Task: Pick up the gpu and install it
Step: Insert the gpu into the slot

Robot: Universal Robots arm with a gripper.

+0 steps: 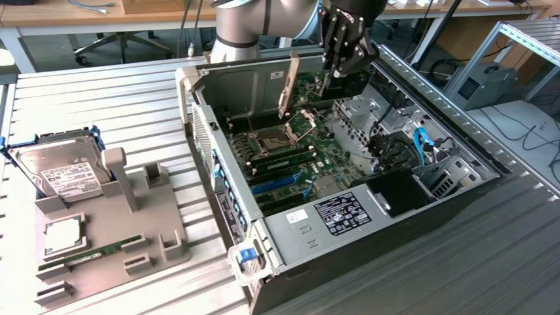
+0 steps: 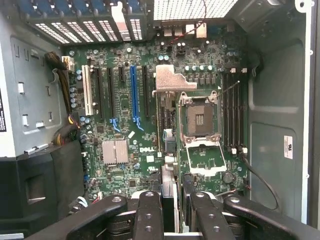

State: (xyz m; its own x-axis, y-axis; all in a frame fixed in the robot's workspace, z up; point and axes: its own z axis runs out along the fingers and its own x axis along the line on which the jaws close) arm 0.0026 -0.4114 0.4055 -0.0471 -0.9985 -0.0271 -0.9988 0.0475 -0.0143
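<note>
In the exterior view, the gpu [image 1: 343,86] is held upright in the air by the pincer [image 1: 337,72], inside the open computer case [image 1: 229,172] that lies on the counter [image 1: 105,98]. Its silver bracket [image 1: 287,85] hangs above the motherboard [image 1: 298,157]. A hard drive [image 1: 61,170] is seen on a grey holder [image 1: 131,223] at the exterior view's left, well apart.

In the wrist view, the pincer [image 2: 172,212] is clamped on the gpu [image 2: 167,125], which is seen edge-on between the fingers [image 2: 149,215]. The bracket [image 2: 172,80] lies at the far end, beside the blue slot [image 2: 133,95].

The card is judged to be light, stiff and thin, yet fragile. A hold across its flat faces near the upper edge seems best, with the connector edge left free.
</note>
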